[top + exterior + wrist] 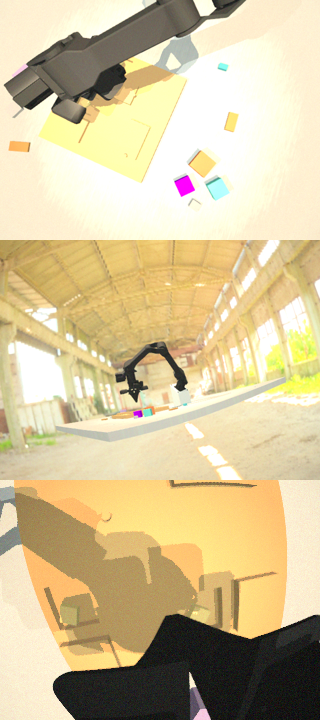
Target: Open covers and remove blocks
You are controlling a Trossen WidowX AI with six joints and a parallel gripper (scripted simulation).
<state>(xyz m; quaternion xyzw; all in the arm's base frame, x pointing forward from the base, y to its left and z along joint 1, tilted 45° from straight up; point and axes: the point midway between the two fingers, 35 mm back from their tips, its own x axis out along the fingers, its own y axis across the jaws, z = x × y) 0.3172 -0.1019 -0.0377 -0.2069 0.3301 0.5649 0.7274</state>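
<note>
The yellow puzzle board (pixel 111 144) lies flat on the table. Its covers share its colour and show only as thin outlines with small knobs; how far each is open I cannot tell. A pale yellow block (pixel 84 102) (pixel 201 613) sits in a recess near the board's left side, partly hidden in both views. A second pale yellow block (pixel 70 615) sits in another recess in the wrist view; the arm hides it in the top view. My gripper (pixel 136 401) is shut and empty, above the board. Its tips are hidden in the top view.
An orange cube (pixel 202 163), a magenta cube (pixel 184 186) (pixel 137 413), a cyan cube (pixel 218 189) (pixel 147 412) and a small whitish block (pixel 195 204) stand beside the board. Flat orange pieces (pixel 19 146) (pixel 231 121) and a small cyan piece (pixel 223 66) lie farther out. A pink block (pixel 20 70) is partly behind the arm.
</note>
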